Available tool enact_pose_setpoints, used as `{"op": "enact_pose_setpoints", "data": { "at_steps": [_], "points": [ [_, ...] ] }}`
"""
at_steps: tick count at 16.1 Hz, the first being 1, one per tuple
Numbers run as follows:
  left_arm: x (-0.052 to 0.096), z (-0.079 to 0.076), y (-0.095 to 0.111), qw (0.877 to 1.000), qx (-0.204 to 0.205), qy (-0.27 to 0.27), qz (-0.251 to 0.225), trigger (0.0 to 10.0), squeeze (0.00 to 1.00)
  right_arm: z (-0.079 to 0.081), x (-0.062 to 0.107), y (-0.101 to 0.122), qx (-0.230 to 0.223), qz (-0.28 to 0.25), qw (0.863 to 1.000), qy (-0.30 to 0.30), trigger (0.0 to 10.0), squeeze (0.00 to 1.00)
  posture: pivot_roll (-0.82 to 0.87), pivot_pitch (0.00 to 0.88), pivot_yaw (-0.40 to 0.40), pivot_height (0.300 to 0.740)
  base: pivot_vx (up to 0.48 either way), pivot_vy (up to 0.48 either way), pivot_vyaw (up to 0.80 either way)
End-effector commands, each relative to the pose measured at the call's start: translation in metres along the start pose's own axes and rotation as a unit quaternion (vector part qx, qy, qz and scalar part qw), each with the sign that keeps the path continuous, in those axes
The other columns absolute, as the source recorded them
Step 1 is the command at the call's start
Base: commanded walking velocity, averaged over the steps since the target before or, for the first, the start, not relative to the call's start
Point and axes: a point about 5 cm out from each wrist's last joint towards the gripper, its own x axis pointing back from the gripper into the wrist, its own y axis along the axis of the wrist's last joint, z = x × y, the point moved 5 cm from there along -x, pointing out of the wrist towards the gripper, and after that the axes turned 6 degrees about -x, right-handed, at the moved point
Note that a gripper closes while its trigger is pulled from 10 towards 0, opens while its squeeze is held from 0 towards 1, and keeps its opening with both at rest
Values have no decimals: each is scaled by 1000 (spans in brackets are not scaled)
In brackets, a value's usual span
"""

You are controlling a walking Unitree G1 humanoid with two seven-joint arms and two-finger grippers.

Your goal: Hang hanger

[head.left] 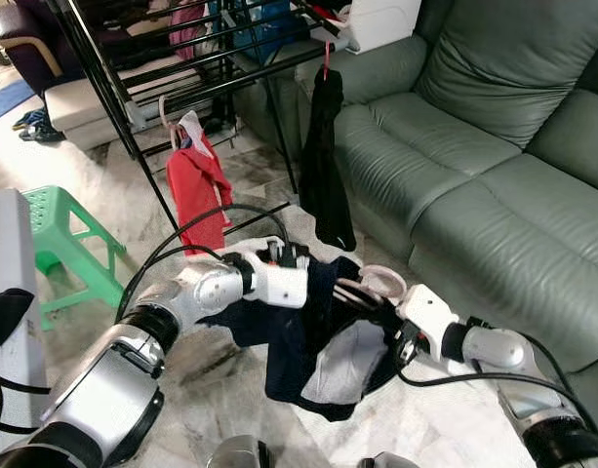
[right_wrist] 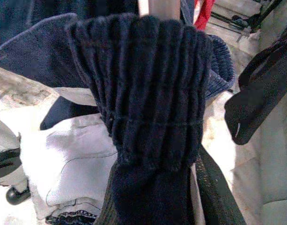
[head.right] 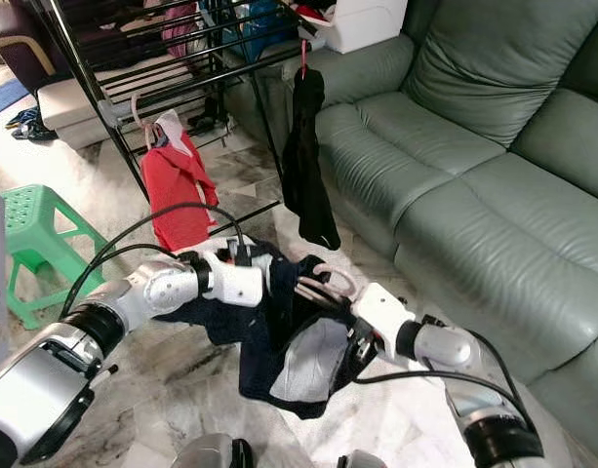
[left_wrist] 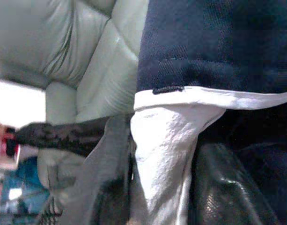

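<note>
With both hands' fingers closed on the navy garment [head.left: 299, 341] at lower centre, the pale hanger [head.left: 377, 285] should be levelled before reaching the black rack [head.left: 181, 68] at upper left.

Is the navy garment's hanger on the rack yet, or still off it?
Off. The navy garment hangs between both arms, its pink hanger hook well below the black drying rack.

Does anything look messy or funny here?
Yes. The navy garment sags bunched between the left gripper and the right gripper, its pale lining showing, pink hanger poking out. The red shirt hangs crooked low on the drying rack.
</note>
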Motion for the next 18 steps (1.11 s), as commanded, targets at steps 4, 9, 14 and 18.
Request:
{"op": "enact_pose_setpoints", "data": {
  "at_steps": [4,9,14,18],
  "points": [
    [4,-3,6,999,-45,-7,-30,10000,1000,18,-15,-8,-39,25,999,-3,0,0,-57,0,59,740,0,0,0],
    [11,19,-13,997,14,78,19,10000,1000,-2,-22,-14,-146,31,981,-123,0,0,-59,0,66,740,0,0,0],
    [18,9,-40,954,228,168,95,10000,1000,-35,-10,-15,-229,14,942,-246,0,0,-73,12,74,740,0,0,0],
    [20,-11,-53,846,465,231,118,10000,0,-36,-4,-11,-252,-5,923,-290,1176,0,-85,19,80,740,0,0,0]
  ]
}}
